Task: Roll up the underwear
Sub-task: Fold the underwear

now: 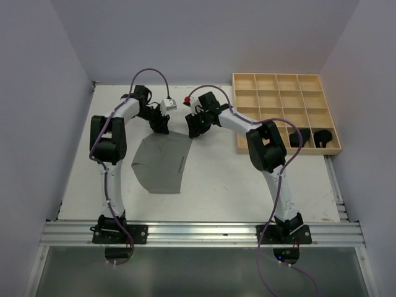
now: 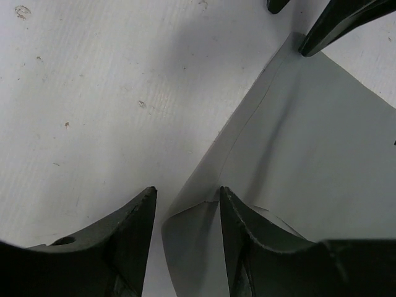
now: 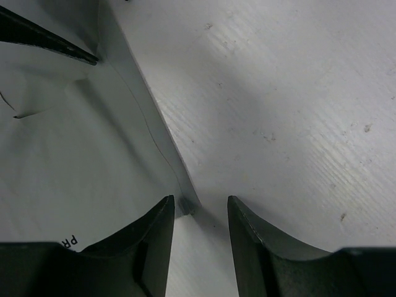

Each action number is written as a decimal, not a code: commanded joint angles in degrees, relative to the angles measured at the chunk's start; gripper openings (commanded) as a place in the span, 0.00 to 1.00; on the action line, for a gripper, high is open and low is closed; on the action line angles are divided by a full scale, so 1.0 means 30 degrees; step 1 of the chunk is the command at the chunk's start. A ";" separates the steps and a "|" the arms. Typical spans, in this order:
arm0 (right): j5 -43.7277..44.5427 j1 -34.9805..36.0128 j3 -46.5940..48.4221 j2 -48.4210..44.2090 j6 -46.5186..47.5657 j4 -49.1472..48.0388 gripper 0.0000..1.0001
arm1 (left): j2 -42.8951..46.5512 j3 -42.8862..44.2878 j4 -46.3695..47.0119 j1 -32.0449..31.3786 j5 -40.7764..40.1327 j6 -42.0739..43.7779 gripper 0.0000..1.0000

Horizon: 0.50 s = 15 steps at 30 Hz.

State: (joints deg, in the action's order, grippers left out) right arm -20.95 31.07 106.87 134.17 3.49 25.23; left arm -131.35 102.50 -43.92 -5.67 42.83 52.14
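Grey soft cloth briefs [image 1: 162,164] lie spread flat on the white, faintly scuffed worktop [image 1: 229,179], left of centre. Pale, bare walls [image 1: 185,37] close the worktop in on the left, right and far sides, and an aluminium rail [image 1: 204,232] carrying both arm bases runs along its near edge.

The left pincer [image 2: 187,192] is lowered at the far left corner of the briefs. Its jaws stand partly apart with a folded bit of the cloth's corner lying between them, not clamped. The right pincer [image 3: 200,199] is at the far right corner, jaws likewise partly apart astride the thick hem end, gripping nothing.

A light wooden grid tray [image 1: 267,98] sits at the worktop's far right. Two black cloth bundles [image 1: 297,137] rest in neighbouring compartments of its nearest row.
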 commanded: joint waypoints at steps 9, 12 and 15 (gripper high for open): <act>-0.0780 0.0249 0.0733 0.0891 -0.0166 -0.0240 0.16 | -0.0455 -0.0125 -0.0093 -0.0043 -0.0390 0.1106 0.23; -0.0868 0.0249 0.0909 0.0951 -0.0195 -0.0354 0.03 | -0.0572 -0.0035 -0.0591 -0.0072 -0.0273 0.1281 0.09; -0.0868 0.0249 0.1524 0.1156 -0.0195 -0.0209 0.00 | -0.0514 0.0169 -0.1002 -0.0043 0.0194 0.1487 0.00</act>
State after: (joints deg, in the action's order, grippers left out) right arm -23.38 31.64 108.49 136.18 2.85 23.97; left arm -131.37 102.26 -44.36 -5.67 42.24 55.11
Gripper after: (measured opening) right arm 0.011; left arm 0.016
